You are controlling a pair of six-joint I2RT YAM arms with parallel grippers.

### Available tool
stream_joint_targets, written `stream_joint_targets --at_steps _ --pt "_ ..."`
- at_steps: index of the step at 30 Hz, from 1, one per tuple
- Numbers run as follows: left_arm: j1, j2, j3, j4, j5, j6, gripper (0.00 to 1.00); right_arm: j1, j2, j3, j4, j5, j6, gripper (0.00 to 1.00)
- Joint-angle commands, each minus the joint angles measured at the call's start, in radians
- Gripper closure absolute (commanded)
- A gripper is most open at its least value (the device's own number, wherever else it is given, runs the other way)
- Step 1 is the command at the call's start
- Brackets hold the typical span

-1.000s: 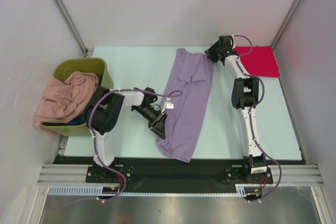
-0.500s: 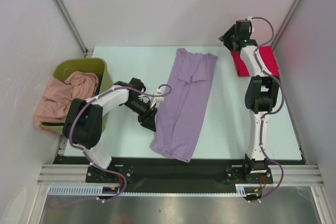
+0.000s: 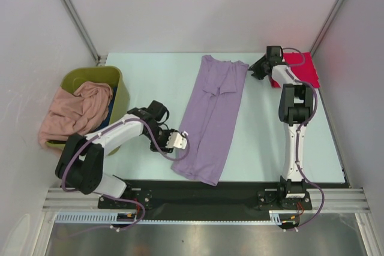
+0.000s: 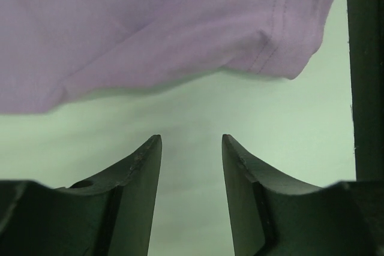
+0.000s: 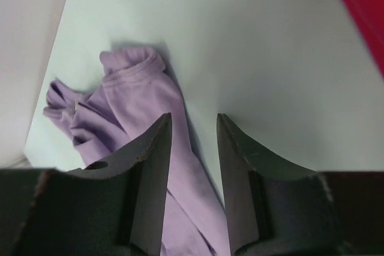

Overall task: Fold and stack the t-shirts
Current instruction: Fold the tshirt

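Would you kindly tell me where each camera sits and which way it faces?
Top external: above and behind the bases, looking down on the table; left arm and right arm show whole.
Left wrist: on the left arm, low, facing the lavender shirt's near corner; open left gripper shows.
Right wrist: on the right arm, facing that shirt's far corner, red shirt at the edge; open right gripper shows.
All three share the lavender shirt.

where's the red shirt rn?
Top view: the red shirt lies flat at the far right corner of the table, with the right gripper between it and the purple shirt.
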Motion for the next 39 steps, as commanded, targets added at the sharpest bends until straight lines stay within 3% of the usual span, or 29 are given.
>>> stream_joint_targets --at_steps 1,3,6,7,10,13,18,22,25,27,28,31,36,39 --pt "-0.047 -0.077 -0.051 0.05 -0.025 0.155 0.5 0.006 0.036 0.035 0.016 -0.033 0.039 0.59" --pt "-0.074 -0.123 -0.108 0.096 -0.033 0.183 0.48 0.006 0.066 0.044 0.03 -0.046 0.061 0.59" --pt "-0.09 -0.189 -0.174 0.146 -0.028 0.212 0.47 0.009 0.117 0.085 0.047 -0.059 0.082 0.68" --pt "-0.094 -0.203 -0.188 0.177 -0.03 0.218 0.47 0.009 0.135 0.098 0.055 -0.072 0.1 0.79" --pt "-0.113 -0.23 -0.231 0.281 -0.063 0.168 0.46 0.008 0.21 0.186 0.099 -0.134 0.136 1.0" --pt "-0.12 -0.247 -0.263 0.407 -0.122 0.117 0.47 0.008 0.278 0.305 0.119 -0.152 0.15 1.0" --pt "-0.133 -0.308 -0.353 0.406 -0.093 0.216 0.45 0.016 0.344 0.412 0.204 -0.118 0.234 1.0" --pt "-0.184 -0.325 -0.377 0.415 -0.09 0.197 0.42 0.016 0.411 0.553 0.193 -0.058 0.257 1.0" --pt "-0.219 -0.287 -0.358 0.406 -0.093 0.154 0.42 0.009 0.399 0.543 0.202 -0.041 0.263 1.0" --pt "-0.236 -0.264 -0.358 0.41 -0.102 0.154 0.41 0.002 0.359 0.501 0.191 -0.05 0.24 0.92" --pt "-0.241 -0.261 -0.364 0.416 -0.106 0.166 0.41 0.0 0.329 0.471 0.182 -0.044 0.202 0.76" --pt "-0.27 -0.255 -0.374 0.416 -0.093 0.196 0.41 -0.026 0.177 0.278 0.223 -0.012 0.138 0.61" --pt "-0.363 -0.213 -0.389 0.421 -0.109 0.198 0.52 -0.049 0.043 0.156 0.219 -0.03 0.039 0.57" --pt "-0.376 -0.198 -0.395 0.427 -0.123 0.175 0.74 -0.052 0.028 0.151 0.164 -0.076 -0.014 0.55"
